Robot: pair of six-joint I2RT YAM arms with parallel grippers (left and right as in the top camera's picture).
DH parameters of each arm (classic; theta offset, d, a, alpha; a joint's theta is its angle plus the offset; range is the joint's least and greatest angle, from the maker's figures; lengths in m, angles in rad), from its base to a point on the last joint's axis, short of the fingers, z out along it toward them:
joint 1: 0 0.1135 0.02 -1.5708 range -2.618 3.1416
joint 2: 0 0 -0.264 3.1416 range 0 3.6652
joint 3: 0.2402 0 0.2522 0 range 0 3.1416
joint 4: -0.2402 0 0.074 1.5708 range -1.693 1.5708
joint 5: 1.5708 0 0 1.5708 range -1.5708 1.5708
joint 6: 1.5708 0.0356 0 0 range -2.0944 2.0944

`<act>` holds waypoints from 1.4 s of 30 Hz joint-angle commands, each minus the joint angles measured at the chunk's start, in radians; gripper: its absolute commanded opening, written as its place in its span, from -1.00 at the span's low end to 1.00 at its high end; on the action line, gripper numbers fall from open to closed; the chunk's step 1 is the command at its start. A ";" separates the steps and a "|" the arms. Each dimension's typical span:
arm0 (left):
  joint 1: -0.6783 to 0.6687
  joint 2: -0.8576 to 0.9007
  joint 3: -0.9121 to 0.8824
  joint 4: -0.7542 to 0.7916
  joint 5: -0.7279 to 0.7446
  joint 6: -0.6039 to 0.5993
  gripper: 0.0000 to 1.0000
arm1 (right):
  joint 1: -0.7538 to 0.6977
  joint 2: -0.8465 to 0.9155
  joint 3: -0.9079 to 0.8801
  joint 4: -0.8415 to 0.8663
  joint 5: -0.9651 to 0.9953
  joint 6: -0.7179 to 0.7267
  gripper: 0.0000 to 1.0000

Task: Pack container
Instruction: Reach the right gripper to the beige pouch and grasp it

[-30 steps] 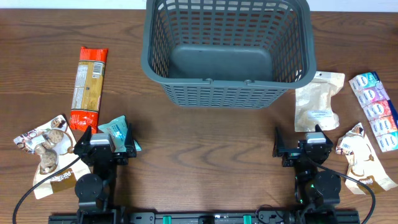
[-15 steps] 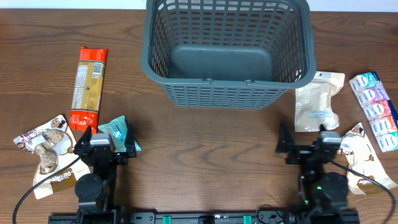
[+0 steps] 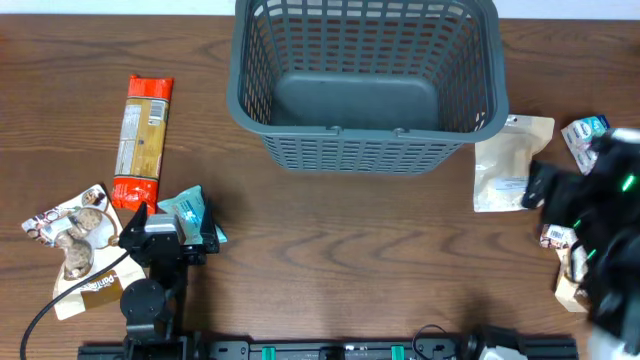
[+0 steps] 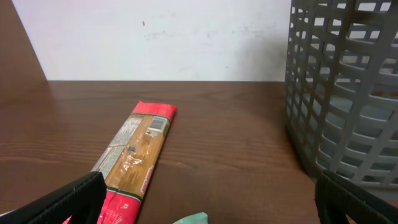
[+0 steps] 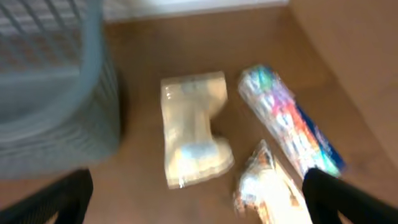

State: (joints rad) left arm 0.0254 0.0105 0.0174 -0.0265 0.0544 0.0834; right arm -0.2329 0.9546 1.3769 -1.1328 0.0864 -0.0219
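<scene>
The container (image 3: 365, 132) is a large dark grey lattice basket at the back centre, with nothing inside. It also shows at the right of the left wrist view (image 4: 342, 93) and at the left of the right wrist view (image 5: 56, 74). My left gripper (image 3: 170, 235) rests low at the front left, open and empty (image 4: 208, 202). A teal packet (image 3: 190, 212) lies by its jaws. My right gripper (image 3: 545, 188) is blurred above the right-side packets. It is open and empty (image 5: 199, 202), above a cream pouch (image 5: 193, 134).
A long red-orange packet (image 3: 140, 140) lies at the left (image 4: 134, 155). A cookie packet (image 3: 75, 245) lies at the front left. At the right are the cream pouch (image 3: 505, 165), a colourful strip packet (image 5: 289, 118) and another cookie packet (image 5: 267, 186).
My right arm has lifted from its rest at the front right and swung to the right and back, over the right-side packets. The left arm has not moved.
</scene>
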 commanded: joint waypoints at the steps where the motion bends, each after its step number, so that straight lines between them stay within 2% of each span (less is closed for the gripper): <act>1: 0.002 -0.005 -0.013 -0.040 0.009 0.009 0.97 | -0.042 0.142 0.216 -0.138 -0.016 -0.068 0.99; 5: 0.002 -0.005 -0.013 -0.040 0.009 0.009 0.97 | -0.085 0.295 0.367 -0.283 -0.013 -0.175 0.99; 9: 0.002 -0.005 -0.013 -0.040 0.009 0.009 0.97 | -0.140 0.396 0.381 -0.296 -0.025 -0.212 0.99; 15: 0.002 -0.005 -0.013 -0.040 0.009 0.009 0.97 | -0.210 0.555 0.381 -0.272 -0.178 -0.254 0.99; 31: 0.002 -0.005 -0.013 -0.040 0.008 0.010 0.97 | -0.202 1.004 0.381 -0.134 -0.199 -0.237 0.96; 39: 0.002 -0.005 -0.013 -0.040 0.005 0.010 0.97 | -0.182 1.107 0.358 -0.054 -0.199 -0.242 0.82; 42: 0.002 -0.005 -0.013 -0.040 0.005 0.010 0.97 | -0.167 1.105 0.298 0.013 -0.200 -0.241 0.85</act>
State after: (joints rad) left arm 0.0254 0.0105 0.0174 -0.0265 0.0547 0.0834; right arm -0.4198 2.0544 1.7164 -1.1385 -0.1020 -0.2550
